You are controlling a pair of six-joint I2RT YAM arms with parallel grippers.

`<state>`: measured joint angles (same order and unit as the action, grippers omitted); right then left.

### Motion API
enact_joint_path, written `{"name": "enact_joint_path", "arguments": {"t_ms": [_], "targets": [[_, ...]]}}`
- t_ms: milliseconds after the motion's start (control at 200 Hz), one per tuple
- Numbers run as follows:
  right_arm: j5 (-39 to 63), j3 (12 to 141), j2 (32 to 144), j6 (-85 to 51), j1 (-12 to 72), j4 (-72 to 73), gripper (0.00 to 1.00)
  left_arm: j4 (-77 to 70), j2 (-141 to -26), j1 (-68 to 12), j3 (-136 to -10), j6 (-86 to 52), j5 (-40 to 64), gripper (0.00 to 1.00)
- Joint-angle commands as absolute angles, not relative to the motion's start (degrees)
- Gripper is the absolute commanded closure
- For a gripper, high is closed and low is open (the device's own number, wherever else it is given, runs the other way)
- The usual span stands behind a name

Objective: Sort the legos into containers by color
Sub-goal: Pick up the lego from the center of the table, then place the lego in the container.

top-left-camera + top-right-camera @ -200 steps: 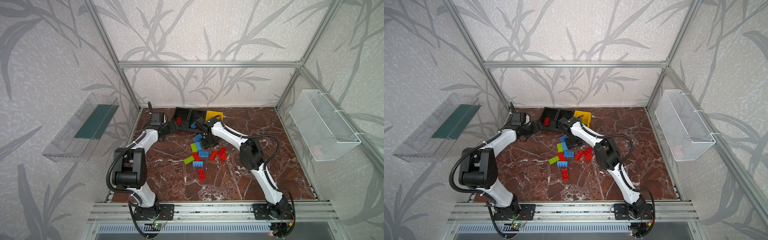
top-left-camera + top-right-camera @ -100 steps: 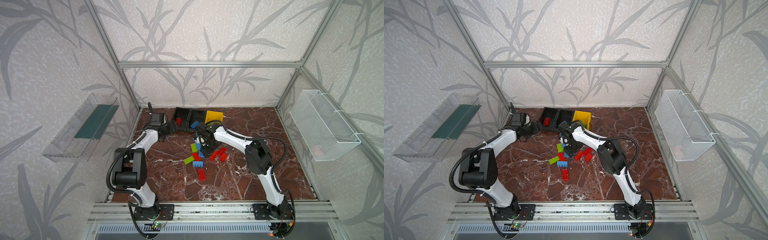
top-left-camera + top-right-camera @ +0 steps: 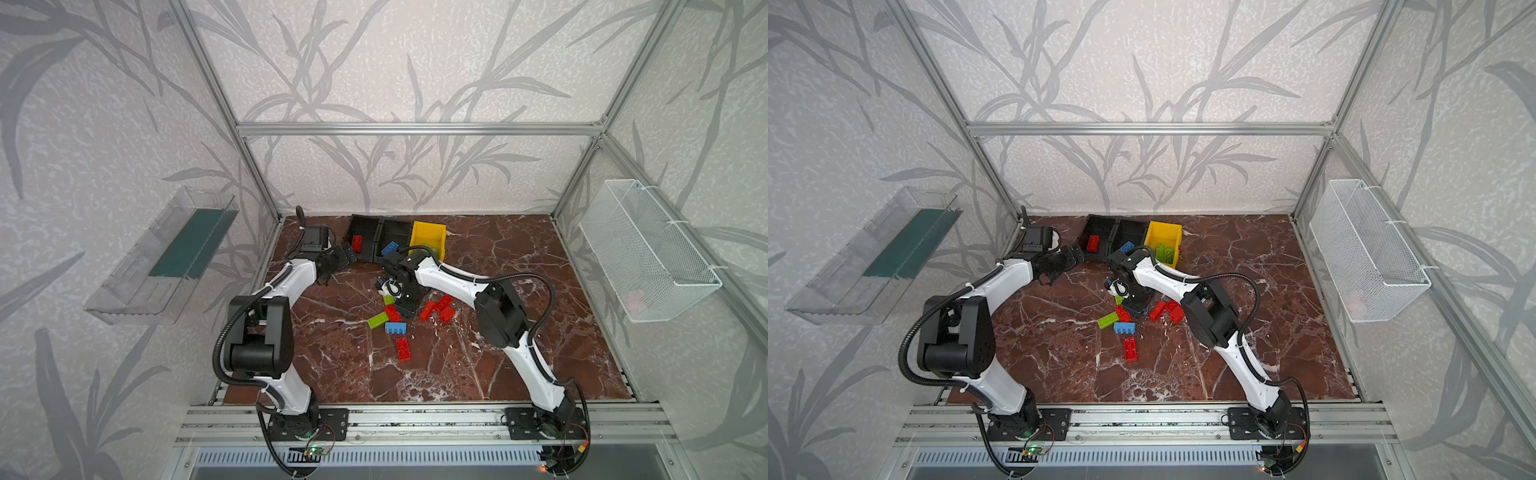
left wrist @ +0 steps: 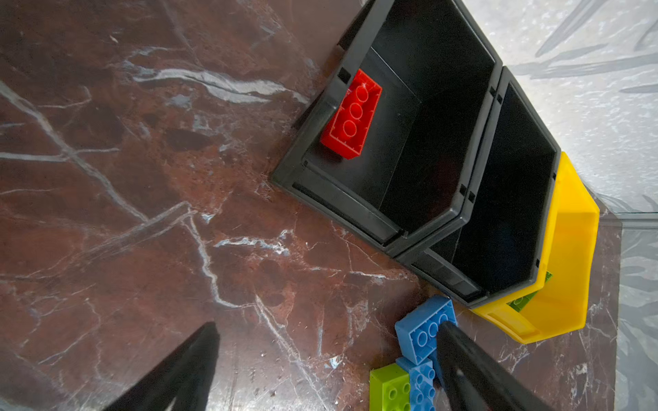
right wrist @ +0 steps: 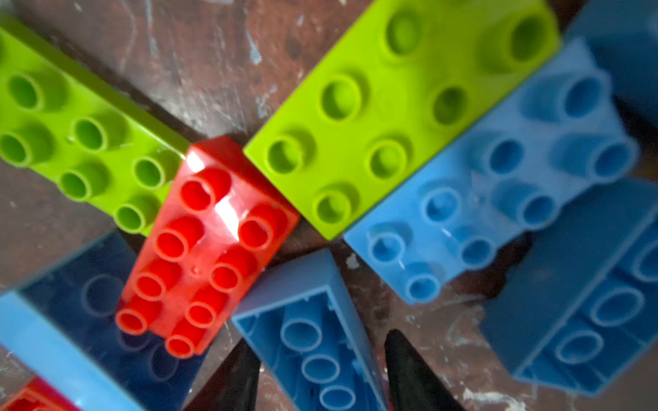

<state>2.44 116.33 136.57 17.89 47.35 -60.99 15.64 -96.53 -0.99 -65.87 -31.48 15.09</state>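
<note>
Three containers stand at the back: a black bin (image 3: 365, 226) holding a red brick (image 4: 350, 115), a second black bin (image 3: 397, 230), and a yellow bin (image 3: 428, 235) with green bricks (image 3: 1165, 252). A blue brick (image 4: 425, 329) lies by the second bin's front. Loose legos are piled mid-table: green (image 3: 378, 320), blue (image 3: 395, 328), red (image 3: 403, 348) and more red (image 3: 440, 307). My right gripper (image 3: 405, 309) points down into the pile, its jaws (image 5: 317, 373) half open and closing round a blue brick (image 5: 313, 338) lying on its side. My left gripper (image 4: 327, 331) hangs open near the first black bin, holding nothing.
A clear plastic tray (image 3: 166, 262) hangs on the left wall and a white mesh basket (image 3: 648, 249) on the right wall. Aluminium frame posts edge the marble table (image 3: 498, 353). Green (image 5: 398, 103), red (image 5: 210, 245) and blue (image 5: 491, 185) bricks crowd round the right jaws.
My right arm has swung back from the bins and come down onto the pile, where its jaws are now closing round a blue brick. The left arm has not moved.
</note>
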Motion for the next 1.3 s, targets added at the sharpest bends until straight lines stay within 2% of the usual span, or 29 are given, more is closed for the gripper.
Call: {"name": "enact_joint_path", "arguments": {"t_ms": [0,255,400,610,700,935,1195,1295], "targets": [[2.0,119.7,138.8,19.6,47.7,-64.4,0.48,17.7,-95.9,-0.8,-67.4,-30.5,13.7,0.04],[2.7,116.8,133.9,18.0,47.6,-62.1,0.78,19.4,-94.4,-0.8,-67.3,-29.2,12.7,0.06],[2.4,117.2,128.7,14.5,47.6,-62.3,0.81,20.3,-92.0,-0.8,-65.2,-29.2,12.1,0.07],[-0.5,125.8,128.2,0.8,46.4,-61.9,0.79,20.6,-85.0,-0.9,-57.7,-31.5,10.4,0.07],[-2.2,134.7,133.2,-6.6,44.7,-63.8,0.77,20.8,-81.7,-1.3,-54.7,-32.8,10.6,0.07],[2.8,158.4,147.4,-17.9,40.6,-63.1,0.74,23.6,-74.0,-3.6,-49.1,-34.3,10.5,0.06],[8.5,152.4,149.2,-31.4,36.9,-45.8,0.7,25.1,-68.7,-6.6,-43.9,-36.2,9.5,0.04],[9.5,156.2,151.4,-32.3,36.3,-46.3,0.62,25.8,-68.2,-7.4,-43.4,-36.0,9.0,0.03]]}}
